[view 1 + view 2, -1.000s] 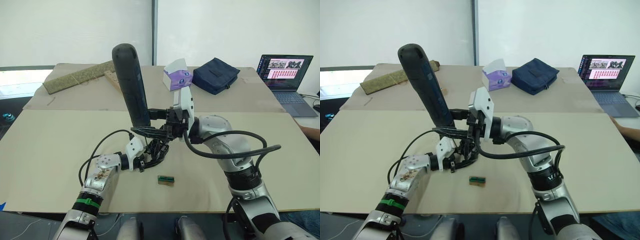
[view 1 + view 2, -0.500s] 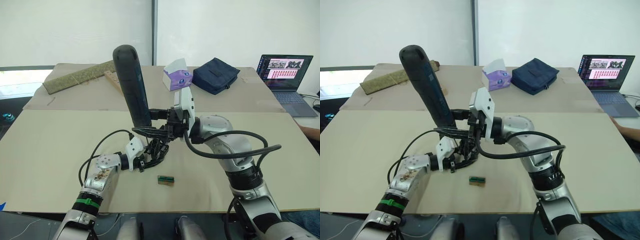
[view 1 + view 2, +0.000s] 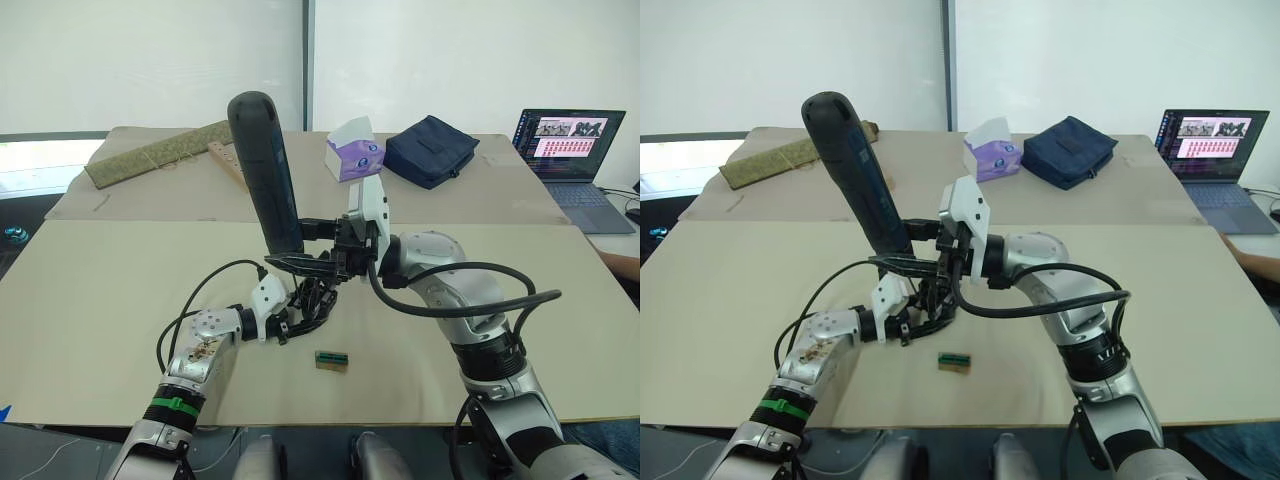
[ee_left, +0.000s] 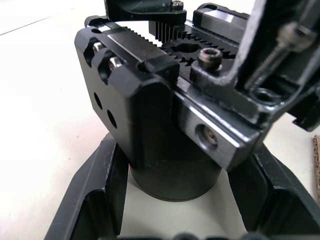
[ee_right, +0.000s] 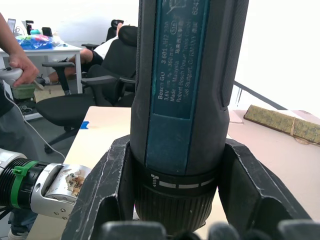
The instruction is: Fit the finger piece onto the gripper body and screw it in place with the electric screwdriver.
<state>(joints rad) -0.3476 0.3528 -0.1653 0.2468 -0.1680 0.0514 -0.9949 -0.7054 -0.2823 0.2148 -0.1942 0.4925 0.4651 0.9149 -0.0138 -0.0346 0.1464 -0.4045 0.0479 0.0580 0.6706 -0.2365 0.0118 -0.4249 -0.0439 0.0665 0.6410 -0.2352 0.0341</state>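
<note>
Our left gripper (image 3: 296,318) clamps the gripper body (image 4: 165,125); our right gripper (image 3: 300,256) clamps the electric screwdriver (image 3: 265,170) directly above it. Its bit tip is hidden behind the body's parts, and we cannot make out the finger piece.

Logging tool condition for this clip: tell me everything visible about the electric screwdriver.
The electric screwdriver is a thick, matte black cylinder with a rounded top and a dark blue printed panel. It stands tilted, its top leaning to the robot's left, bit end down over the gripper body. The right gripper clamps it above the collar, a finger on each side.
</note>
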